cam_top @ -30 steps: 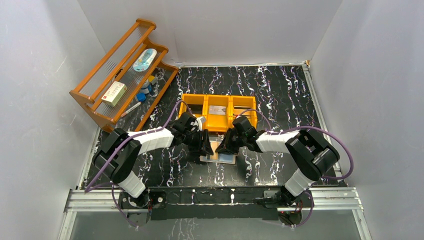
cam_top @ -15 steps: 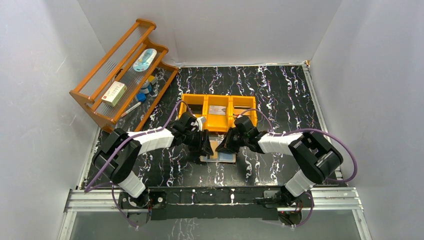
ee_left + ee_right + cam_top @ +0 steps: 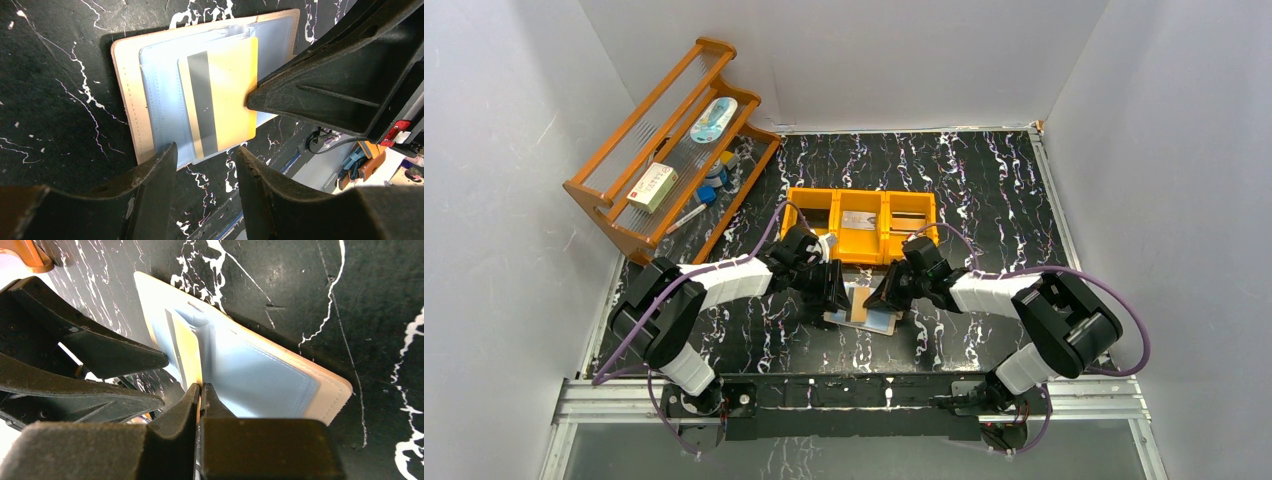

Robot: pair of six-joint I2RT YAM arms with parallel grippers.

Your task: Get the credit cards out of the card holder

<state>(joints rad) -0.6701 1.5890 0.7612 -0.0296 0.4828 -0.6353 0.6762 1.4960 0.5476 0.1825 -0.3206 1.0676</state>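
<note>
Two grippers over unfolded card holder (image 3: 127, 100): right gripper (image 3: 200, 390) clamped on edge of yellow card (image 3: 230, 90); left gripper (image 3: 206, 150) empty, fingers slightly parted, tips at holder's edge.

The black marbled table (image 3: 994, 180) was lit brightly and evenly from above by diffuse light. Only soft shadows were cast beneath the arms, and fine detail was lost to low sharpness. In the left wrist view, pale glare was spread across the sleeve panels (image 3: 160, 95) just ahead of the left gripper (image 3: 205, 150). Its fingers (image 3: 150, 200) were rendered soft, while the yellow card (image 3: 230, 85) was resolved sharply. In the right wrist view, the right gripper (image 3: 200, 386) was blurred at close range. A narrow dark shadow was thrown along the card holder (image 3: 332, 390) beyond the fingertips, and the corner up and to their left was overexposed to white.
</note>
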